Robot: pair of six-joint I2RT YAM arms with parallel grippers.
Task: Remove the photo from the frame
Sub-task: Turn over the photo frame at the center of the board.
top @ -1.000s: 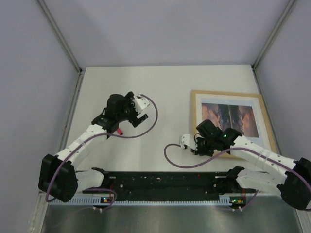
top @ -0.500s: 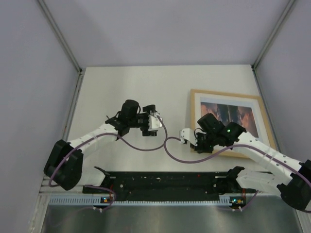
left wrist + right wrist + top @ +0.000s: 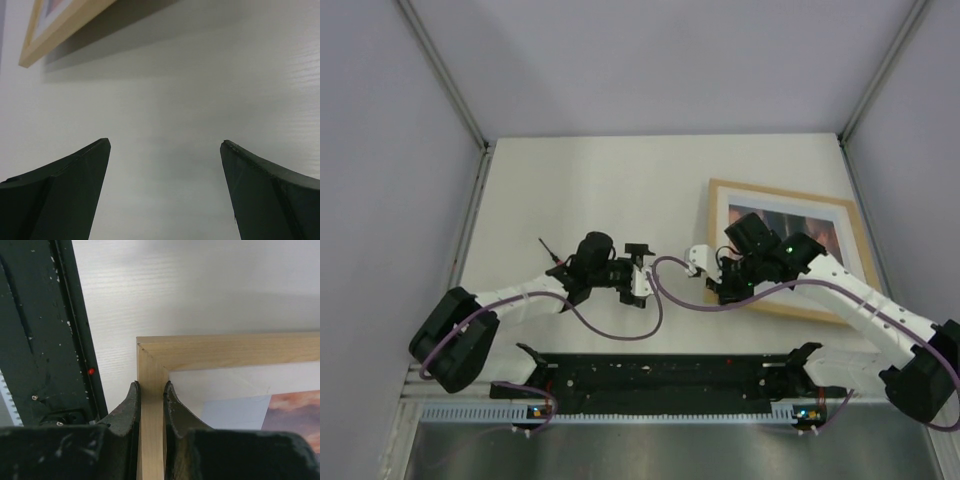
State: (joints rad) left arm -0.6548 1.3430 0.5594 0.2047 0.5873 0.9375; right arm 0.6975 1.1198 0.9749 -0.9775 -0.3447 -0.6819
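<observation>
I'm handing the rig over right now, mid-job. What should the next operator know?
Right tool: shut on the thin rim of the large light-wood picture frame, near a corner.
Left tool: open, empty, over the white table just left of the frame.
The orange-and-blue sunset photo sits inside the frame, on the table's right side.
Done: frame gripped.
Left: get the photo out.

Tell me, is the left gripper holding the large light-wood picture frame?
No, the left gripper stands open over bare white table, apart from the light-wood frame.
</observation>
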